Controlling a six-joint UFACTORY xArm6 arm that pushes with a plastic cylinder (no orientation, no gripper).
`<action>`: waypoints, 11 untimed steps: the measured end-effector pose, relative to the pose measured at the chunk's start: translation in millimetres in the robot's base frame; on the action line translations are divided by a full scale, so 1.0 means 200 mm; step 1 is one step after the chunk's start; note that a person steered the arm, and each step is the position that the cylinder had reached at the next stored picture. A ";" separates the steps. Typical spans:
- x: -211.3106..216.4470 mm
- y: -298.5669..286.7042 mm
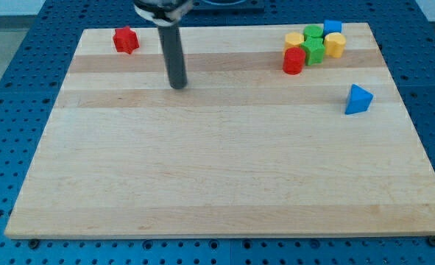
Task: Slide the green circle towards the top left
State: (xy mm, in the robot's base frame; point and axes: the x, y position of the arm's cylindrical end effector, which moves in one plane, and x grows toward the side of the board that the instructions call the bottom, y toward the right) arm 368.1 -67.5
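**Eight blocks on the bench, tip far from the green ones**

There are eight blocks on the wooden bench (217, 177). Two are red, two are yellow, two are green and two are blue: let me count them one by one.

One red star (126, 40) sits alone near the view's top left corner.

Six blocks are at the view's top right. Five of them are packed close in a bunch: a yellow block (294, 40), a green circle (313, 32), a blue cube (332, 27), a green star (315, 50) and a second yellow block (336, 45). A red cylinder (294, 61) sits at the bunch's lower left, touching or almost touching it. So the bunch holds six, and with the blue triangle (358, 99) below and to the right, well apart, that makes eight blocks in all: two of each colour.

The green circle is at the top of the bunch, between the first yellow block and the blue cube, with the green star just below it.

My tip (178, 85) rests on the bench, right of the red star and well apart from the bunch. It touches no block.

There is no claw on this arm, only the rod. No box or tray is here.
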 end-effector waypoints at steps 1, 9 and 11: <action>0.09 0.35; -0.39 1.73; -0.76 1.73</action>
State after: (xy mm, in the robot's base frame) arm 216.3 278.5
